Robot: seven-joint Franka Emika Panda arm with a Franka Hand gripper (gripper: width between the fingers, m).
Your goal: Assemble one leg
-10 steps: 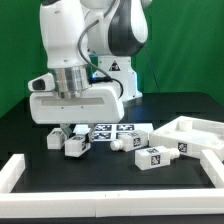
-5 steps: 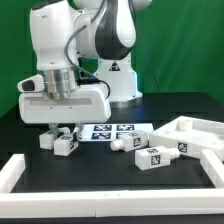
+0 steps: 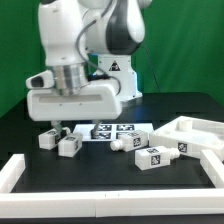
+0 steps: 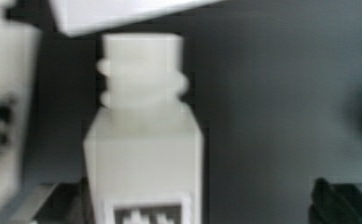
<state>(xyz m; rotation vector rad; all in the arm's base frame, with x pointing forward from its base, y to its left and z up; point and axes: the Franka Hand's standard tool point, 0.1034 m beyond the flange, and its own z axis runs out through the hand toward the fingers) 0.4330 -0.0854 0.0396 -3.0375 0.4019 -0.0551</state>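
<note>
In the exterior view, my gripper [image 3: 60,127] hangs low over the table, just above two white legs [image 3: 48,140] [image 3: 70,146] at the left. Two more legs [image 3: 125,143] [image 3: 152,156] lie toward the middle. In the wrist view, one leg [image 4: 146,130] lies on the dark table between my dark fingers [image 4: 352,200], close to one finger and far from the other, with its stubby round end pointing away from my hand. My gripper [image 4: 203,205] is open and nothing is held.
The marker board [image 3: 112,129] lies behind the legs. The large flat white panel [image 3: 192,133] sits at the exterior view's right. A white border frame [image 3: 20,168] runs along the front and sides. Another white part [image 4: 125,15] lies beyond the leg's end.
My hand swung toward the exterior view's left and then back to the right. The two left legs shifted slightly.
</note>
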